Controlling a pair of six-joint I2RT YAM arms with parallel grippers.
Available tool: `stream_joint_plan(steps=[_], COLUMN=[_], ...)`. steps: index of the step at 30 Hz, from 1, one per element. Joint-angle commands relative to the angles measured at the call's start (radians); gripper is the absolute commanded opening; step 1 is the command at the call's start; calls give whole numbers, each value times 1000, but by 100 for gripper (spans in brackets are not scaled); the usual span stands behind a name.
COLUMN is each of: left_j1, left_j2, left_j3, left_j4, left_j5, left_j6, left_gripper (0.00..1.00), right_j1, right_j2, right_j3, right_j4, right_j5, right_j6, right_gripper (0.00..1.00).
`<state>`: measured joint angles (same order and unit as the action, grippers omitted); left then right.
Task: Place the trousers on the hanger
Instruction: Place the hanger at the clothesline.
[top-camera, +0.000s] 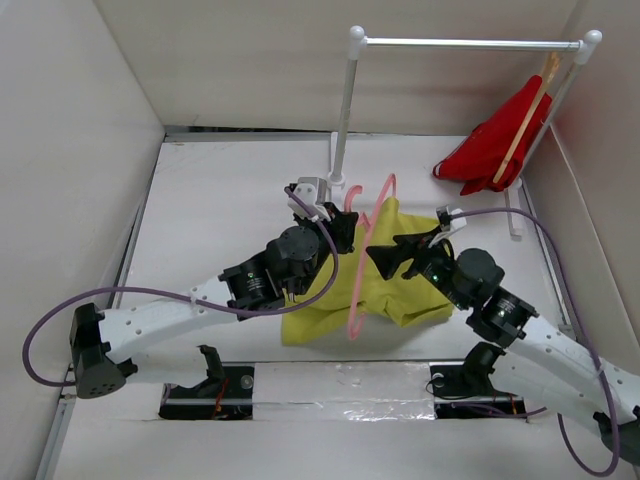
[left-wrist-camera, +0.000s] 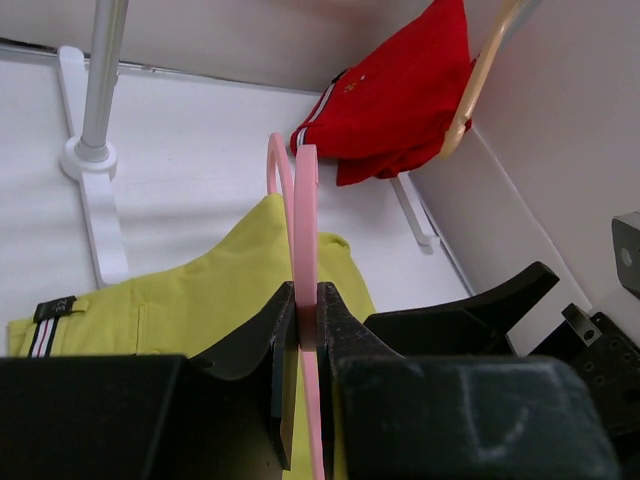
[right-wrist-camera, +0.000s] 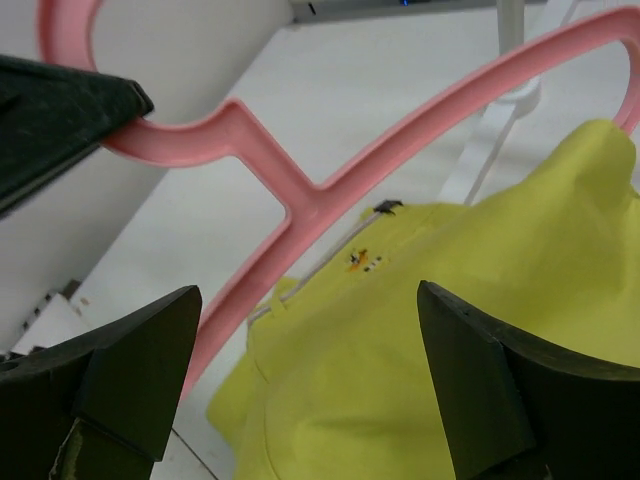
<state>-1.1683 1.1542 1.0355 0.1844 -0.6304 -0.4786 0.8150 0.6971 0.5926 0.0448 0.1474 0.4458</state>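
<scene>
Pictured: my left hand (left-wrist-camera: 305, 300) is pinching the pink hanger (left-wrist-camera: 306, 190), its jaws shut tight on the thin frame. The hanger is standing edge-on and rising away from the fingers, its hook close by them. The yellow-green trousers (top-camera: 400, 290) are lying bunched on the white tabletop (top-camera: 220, 200) in the middle of the scene, just right of that hand and under the raised hanger. A striped waistband tab is showing at their left edge in the left wrist view. My right hand (top-camera: 392, 252) is hovering wide open and gripping nothing, pointing left at the hanger close by, with the trousers right beneath it. I cannot tell whether any cloth is passing through the frame. At far right, a red garment (top-camera: 490, 150) is hanging on a tan wooden hanger (top-camera: 525, 120) from the white rack (top-camera: 470, 43).
</scene>
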Motion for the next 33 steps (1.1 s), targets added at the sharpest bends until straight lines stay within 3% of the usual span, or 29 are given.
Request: stream_joint_plan(steps=[1, 6, 9, 18, 19, 23, 28, 33], left_j1=[-7, -7, -7, -7, -7, -7, -7, -7], left_j2=[-62, -13, 16, 97, 107, 188, 243, 236], left_j3=[80, 130, 167, 317, 361, 544, 685, 693], left_j4=[170, 174, 201, 250, 259, 205, 126, 101], left_j5=[-19, -20, -22, 9, 23, 54, 83, 103], left_j6=[18, 44, 69, 173, 184, 235, 268, 291], left_gripper=[0, 0, 0, 0, 0, 0, 0, 0], right_j1=[39, 140, 164, 217, 217, 217, 208, 173], right_j2=[33, 145, 203, 180, 177, 173, 154, 118], right_j3=[47, 42, 27, 26, 35, 105, 170, 167], right_j4=[55, 199, 262, 306, 319, 330, 334, 360], right_j5=[-1, -26, -40, 58, 60, 57, 34, -28], right_j6=[27, 99, 171, 240, 255, 263, 242, 267], right_gripper=[95, 94, 87, 43, 33, 13, 0, 0])
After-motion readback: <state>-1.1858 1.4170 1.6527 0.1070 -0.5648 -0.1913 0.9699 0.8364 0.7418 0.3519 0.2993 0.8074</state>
